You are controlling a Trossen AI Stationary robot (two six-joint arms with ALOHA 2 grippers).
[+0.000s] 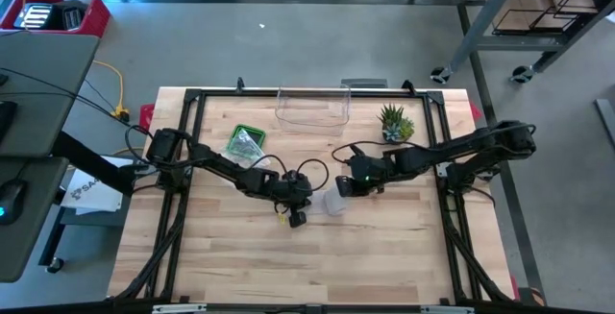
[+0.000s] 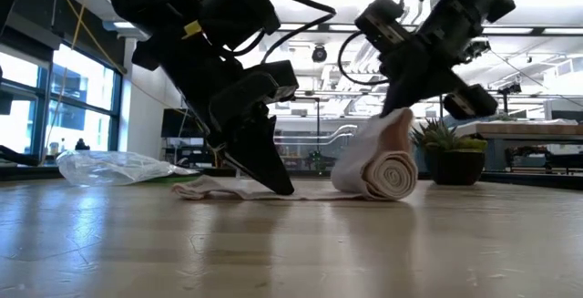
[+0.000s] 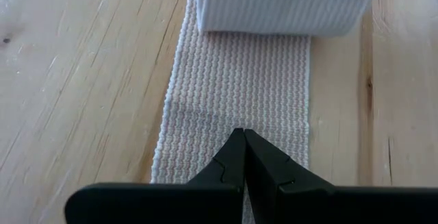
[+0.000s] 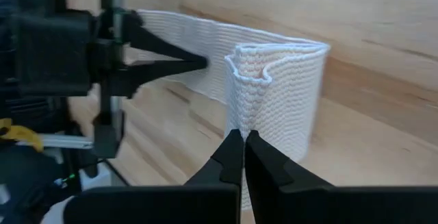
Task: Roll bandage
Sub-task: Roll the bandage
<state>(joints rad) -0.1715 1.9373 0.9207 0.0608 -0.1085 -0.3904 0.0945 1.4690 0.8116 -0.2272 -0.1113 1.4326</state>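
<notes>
Bandage tail: flat strip of the bandage (image 3: 239, 87) lies on the table (image 1: 404, 256); your left gripper (image 3: 243, 148) has its fingers shut together and presses their tips down on the strip, holding nothing. I judge this pins the loose end so the roll can be turned against it.
Bandage roll: rolled part (image 2: 383, 170) sits on the table at the far end of that strip, near the table's middle in the high view, lying on its side with the spiral end facing the low camera.
Right gripper: your right gripper (image 4: 243, 145) is closed too, tips against the roll's outer wrap, pinching it and pulling it up. Likely placed there to turn the roll along the strip toward the left gripper.
Progress: roll partly wound; a length of strip is not yet taken up.
Green tray: green tray (image 1: 245, 142) beyond the left arm holds a crumpled clear plastic bag (image 2: 114, 166).
Clear bin: clear bin (image 1: 312, 108) at the far edge; you can make out nothing in it.
Potted plant: small plant (image 1: 394, 122) beside the bin, well apart from the work.
</notes>
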